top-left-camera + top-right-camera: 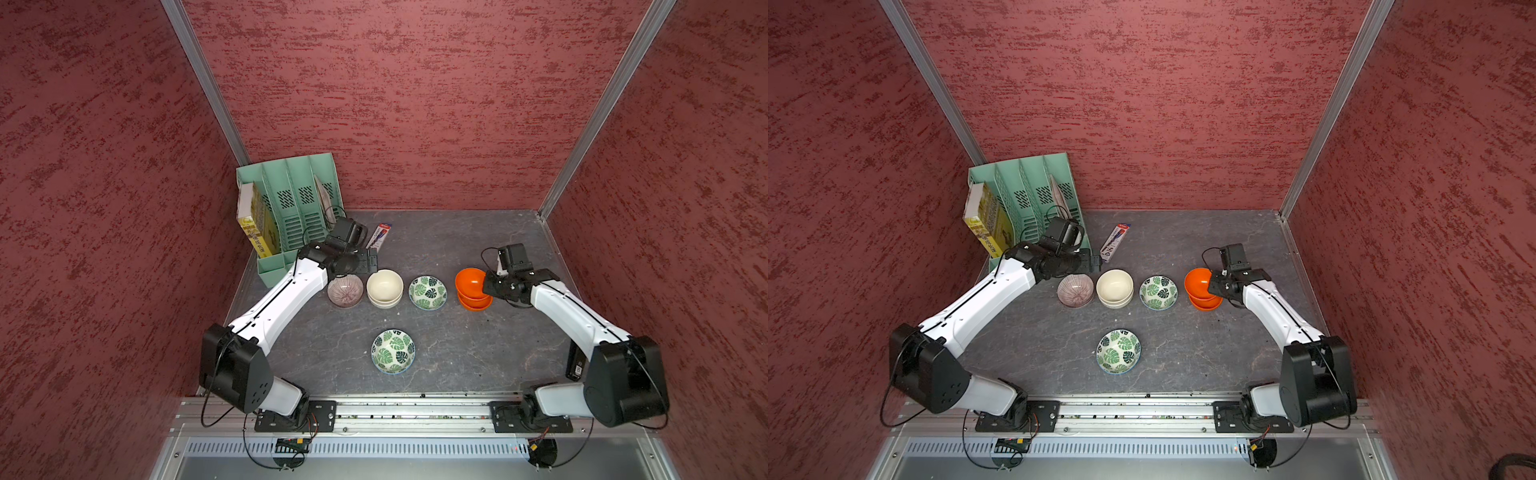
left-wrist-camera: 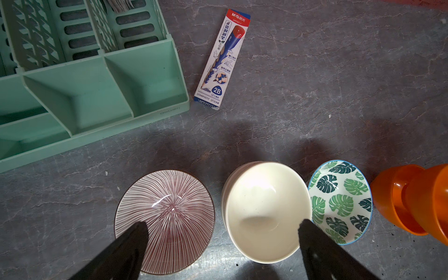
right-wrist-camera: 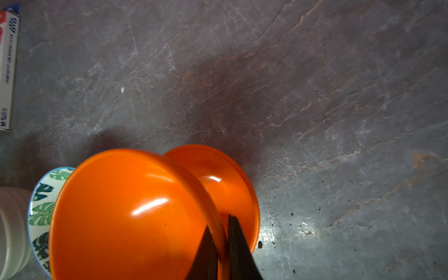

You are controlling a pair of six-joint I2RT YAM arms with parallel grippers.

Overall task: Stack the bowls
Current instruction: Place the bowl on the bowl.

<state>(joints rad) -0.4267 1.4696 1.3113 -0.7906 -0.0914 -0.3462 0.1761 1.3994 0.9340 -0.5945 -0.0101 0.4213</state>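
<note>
In both top views, I see the right gripper (image 1: 484, 286) pinching the rim of a glossy orange round bowl (image 1: 468, 281), tilted just above its orange twin (image 1: 473, 305) on the grey stone-patterned tabletop (image 1: 478, 357); the right arm is nearer. The left wrist view shows the left gripper (image 2: 223, 224) spread wide, empty, above a purple-lined bowl (image 2: 167, 218) and the stacked cream bowls (image 2: 264, 211). The right wrist view shows bare tabletop beyond them.
</note>
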